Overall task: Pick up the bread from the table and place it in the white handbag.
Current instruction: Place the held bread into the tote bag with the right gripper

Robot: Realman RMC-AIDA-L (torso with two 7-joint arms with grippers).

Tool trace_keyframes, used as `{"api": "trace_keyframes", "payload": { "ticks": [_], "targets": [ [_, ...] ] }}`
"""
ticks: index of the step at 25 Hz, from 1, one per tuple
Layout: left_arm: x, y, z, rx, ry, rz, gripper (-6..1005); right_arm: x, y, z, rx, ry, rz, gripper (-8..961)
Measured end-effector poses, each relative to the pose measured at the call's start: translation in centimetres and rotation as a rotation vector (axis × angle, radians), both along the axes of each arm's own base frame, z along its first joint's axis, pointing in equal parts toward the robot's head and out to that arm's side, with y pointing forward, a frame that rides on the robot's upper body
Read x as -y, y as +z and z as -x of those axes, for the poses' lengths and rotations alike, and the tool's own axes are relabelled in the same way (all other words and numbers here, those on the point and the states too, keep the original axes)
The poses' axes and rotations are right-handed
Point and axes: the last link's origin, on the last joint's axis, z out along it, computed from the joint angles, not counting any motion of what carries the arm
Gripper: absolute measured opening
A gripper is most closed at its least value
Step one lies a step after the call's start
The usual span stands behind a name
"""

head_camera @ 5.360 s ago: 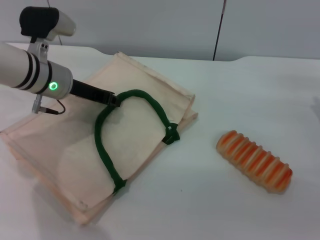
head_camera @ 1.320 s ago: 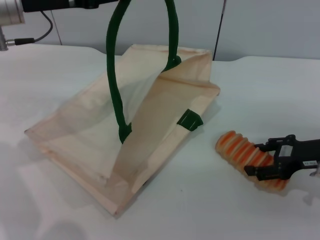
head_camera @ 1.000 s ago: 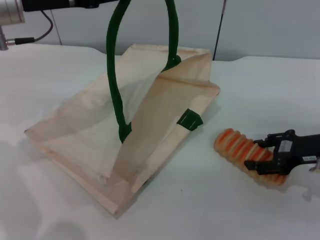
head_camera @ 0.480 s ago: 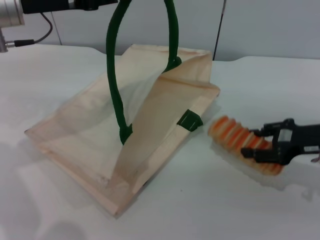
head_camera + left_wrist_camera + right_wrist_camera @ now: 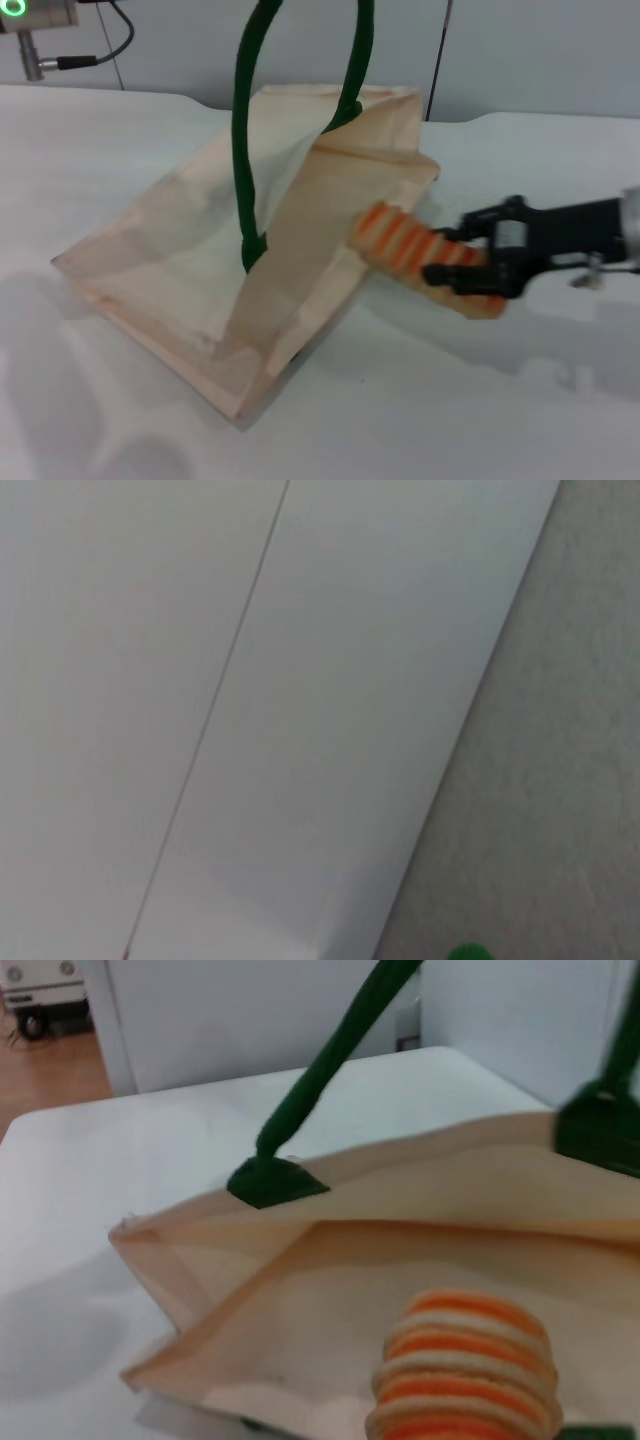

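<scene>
At the white handbag mouth, bread pinched by right end effector, far end visible.

The light is bright and soft. The bag throws faint grey shadows on the table. The bread looks blurry.

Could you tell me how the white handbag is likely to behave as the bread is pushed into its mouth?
The white handbag looks floppy: its thin cloth walls sag and fold, so they may cave where the bread presses. Its mouth probably stays open only because the green handle is pulled upward. Its base rests on the table, so it might slide.
</scene>
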Motion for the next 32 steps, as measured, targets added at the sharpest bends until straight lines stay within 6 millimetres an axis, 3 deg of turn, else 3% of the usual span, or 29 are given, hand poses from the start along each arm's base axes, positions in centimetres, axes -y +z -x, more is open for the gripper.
{"api": "trace_keyframes", "payload": {
  "ticks": [5, 15, 23, 32],
  "targets": [
    [-0.1, -0.5, -0.8, 0.005, -0.018, 0.009, 107, -1.5, -2.4, 2.4, 0.021, 0.031, 0.009, 469],
    [-0.3, -1.3, -2.1, 0.015, -0.047, 0.027, 107, -3.9, -5.7, 4.8, 0.031, -0.024, -0.098, 401],
    [-0.2, -1.6, -2.4, 0.024, -0.052, 0.032, 107, -4.7, -6.2, 5.3, -0.034, -0.071, -0.176, 347],
    [-0.3, -1.6, -2.7, 0.026, -0.062, 0.033, 107, -5.1, -7.0, 5.1, 0.013, -0.097, -0.205, 295]
  ]
}}
